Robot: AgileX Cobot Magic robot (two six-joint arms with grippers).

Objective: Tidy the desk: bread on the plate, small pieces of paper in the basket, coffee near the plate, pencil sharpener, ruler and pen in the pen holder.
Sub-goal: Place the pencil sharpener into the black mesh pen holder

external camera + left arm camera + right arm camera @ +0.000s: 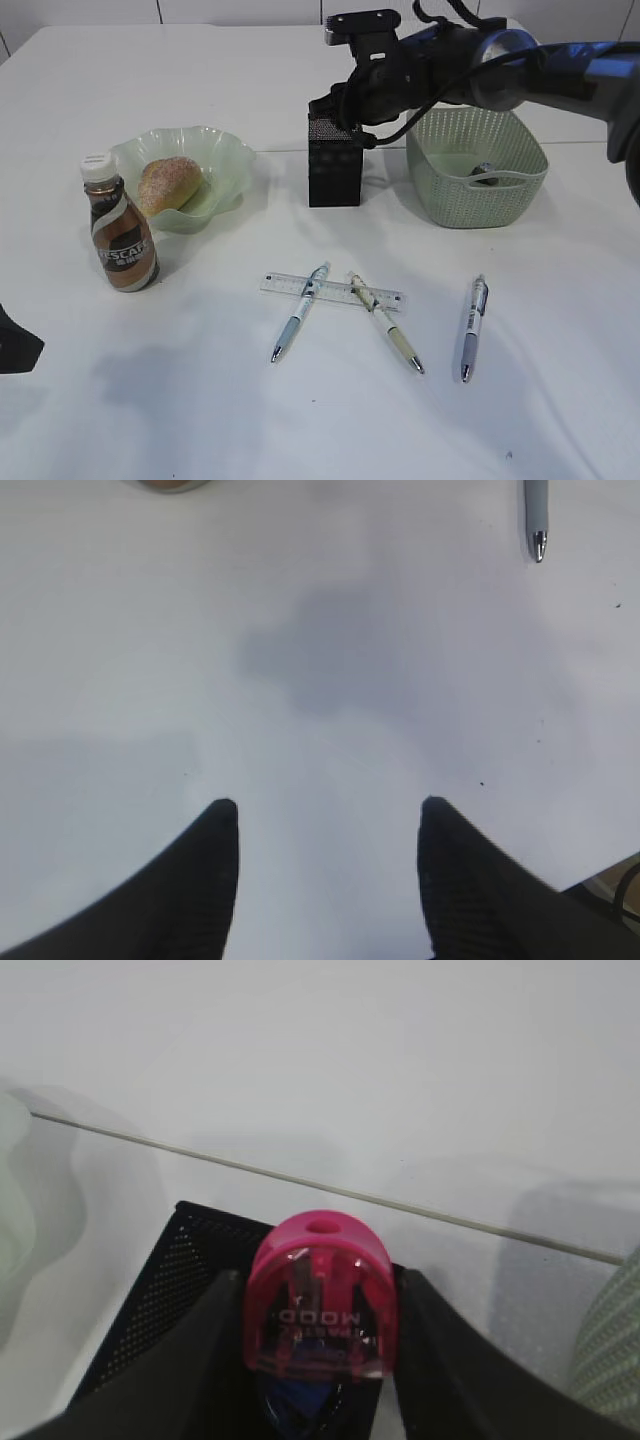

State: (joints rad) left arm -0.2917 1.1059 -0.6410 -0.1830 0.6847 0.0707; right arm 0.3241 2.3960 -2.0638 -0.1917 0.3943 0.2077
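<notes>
I've got the pink pencil sharpener [320, 1295] pinched in the right gripper [318, 1305], poised directly above the black pen holder's [165, 1275] mouth so it drops straight in. Left gripper [325, 820] idles agape, empty.

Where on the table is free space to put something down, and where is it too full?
Free: the near table in front of the pens, and the far strip behind the plate. Crowded: the middle row, where two pens cross the ruler, and between holder and basket.
</notes>
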